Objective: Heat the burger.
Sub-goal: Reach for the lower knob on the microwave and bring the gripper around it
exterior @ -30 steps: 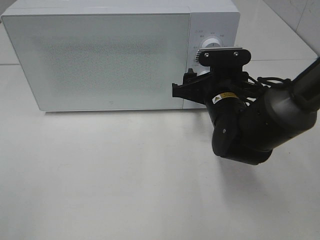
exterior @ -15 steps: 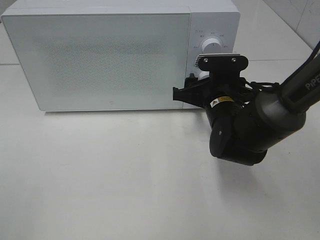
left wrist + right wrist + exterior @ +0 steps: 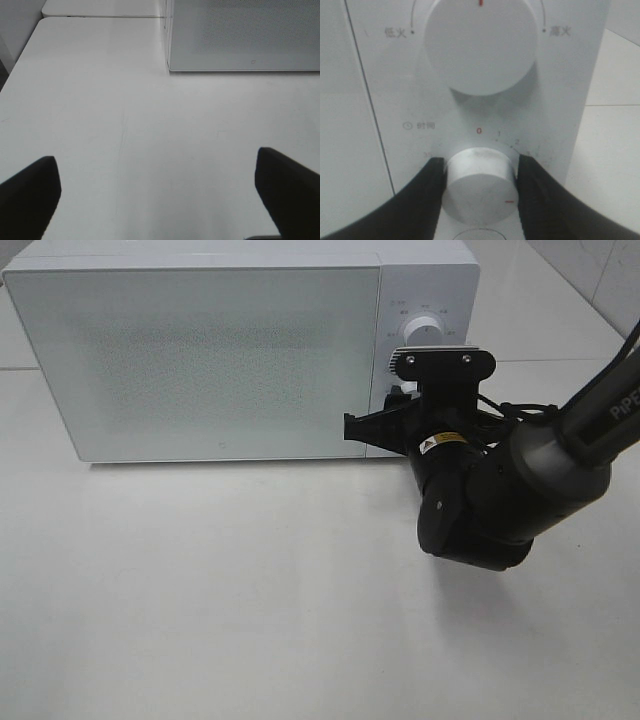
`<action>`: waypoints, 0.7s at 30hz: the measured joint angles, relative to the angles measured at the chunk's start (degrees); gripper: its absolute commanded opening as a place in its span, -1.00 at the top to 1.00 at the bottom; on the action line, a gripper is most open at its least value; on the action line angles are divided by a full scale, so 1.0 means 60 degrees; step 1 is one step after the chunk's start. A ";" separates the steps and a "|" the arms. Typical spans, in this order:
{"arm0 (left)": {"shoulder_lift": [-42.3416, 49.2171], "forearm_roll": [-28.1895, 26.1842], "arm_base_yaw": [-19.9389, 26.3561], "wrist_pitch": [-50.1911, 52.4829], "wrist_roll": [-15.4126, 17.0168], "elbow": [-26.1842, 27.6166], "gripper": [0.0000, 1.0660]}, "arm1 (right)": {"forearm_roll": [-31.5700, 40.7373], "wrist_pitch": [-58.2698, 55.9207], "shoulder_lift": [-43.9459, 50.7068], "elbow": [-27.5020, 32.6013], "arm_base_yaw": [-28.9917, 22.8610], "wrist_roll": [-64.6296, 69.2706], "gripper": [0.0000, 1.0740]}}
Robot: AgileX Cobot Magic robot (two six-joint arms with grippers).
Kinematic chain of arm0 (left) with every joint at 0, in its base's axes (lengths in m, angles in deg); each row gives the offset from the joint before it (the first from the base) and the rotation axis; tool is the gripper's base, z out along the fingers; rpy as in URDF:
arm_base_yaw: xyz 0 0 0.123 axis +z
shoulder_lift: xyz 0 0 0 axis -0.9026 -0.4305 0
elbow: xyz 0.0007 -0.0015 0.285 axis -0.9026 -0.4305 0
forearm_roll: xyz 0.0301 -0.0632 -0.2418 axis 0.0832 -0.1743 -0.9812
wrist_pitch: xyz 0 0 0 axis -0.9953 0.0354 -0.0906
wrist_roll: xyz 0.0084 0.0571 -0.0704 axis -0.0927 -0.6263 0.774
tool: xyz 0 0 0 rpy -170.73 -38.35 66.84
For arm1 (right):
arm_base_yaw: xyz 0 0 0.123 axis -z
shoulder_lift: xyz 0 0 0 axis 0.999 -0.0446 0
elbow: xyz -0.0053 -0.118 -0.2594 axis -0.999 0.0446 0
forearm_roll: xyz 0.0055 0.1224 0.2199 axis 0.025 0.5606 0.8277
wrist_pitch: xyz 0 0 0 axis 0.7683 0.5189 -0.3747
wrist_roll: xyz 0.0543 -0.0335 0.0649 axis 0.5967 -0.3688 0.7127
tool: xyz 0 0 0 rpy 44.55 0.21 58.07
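Note:
The burger is out of view. The white microwave [image 3: 200,360] stands at the back of the table with its door closed. My right gripper [image 3: 390,405] reaches the control panel at the microwave's right end. In the right wrist view it [image 3: 481,161] is shut on the lower timer knob [image 3: 480,190], one black finger on each side. The knob's red mark sits turned away from the 0. The upper power knob [image 3: 480,45] is free. My left gripper [image 3: 159,175] is open and empty above the bare table, off the microwave's left corner.
The white table [image 3: 250,590] spreads in front of the microwave. My right arm's bulky black wrist [image 3: 480,500] hangs over the table right of the middle. The table's left edge [image 3: 20,65] shows in the left wrist view.
My right wrist has shifted slightly down and left at the control panel while staying on the timer knob. The microwave has not moved.

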 measured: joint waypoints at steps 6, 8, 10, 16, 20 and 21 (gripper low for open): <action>0.0000 0.0000 0.0000 0.0000 0.0000 0.0000 -0.83 | 0.0000 0.0000 0.0000 0.0000 0.0000 0.0000 0.87; 0.0000 0.0000 0.0000 0.0000 0.0000 0.0000 -0.83 | -0.0010 0.0000 0.0000 0.0000 0.0000 0.0057 0.87; 0.0000 0.0000 0.0000 0.0000 0.0000 0.0000 -0.83 | -0.0019 0.0000 0.0000 0.0000 0.0000 0.0172 0.87; 0.0000 0.0000 0.0000 0.0000 0.0000 0.0000 -0.83 | -0.0038 0.0000 0.0000 0.0000 0.0000 0.1461 0.87; 0.0000 0.0000 0.0000 0.0000 0.0000 0.0000 -0.83 | -0.0038 0.0000 0.0000 0.0000 0.0000 0.2330 0.86; 0.0000 0.0000 0.0000 0.0000 0.0000 0.0000 -0.83 | -0.0038 0.0000 0.0000 0.0000 0.0000 0.3018 0.86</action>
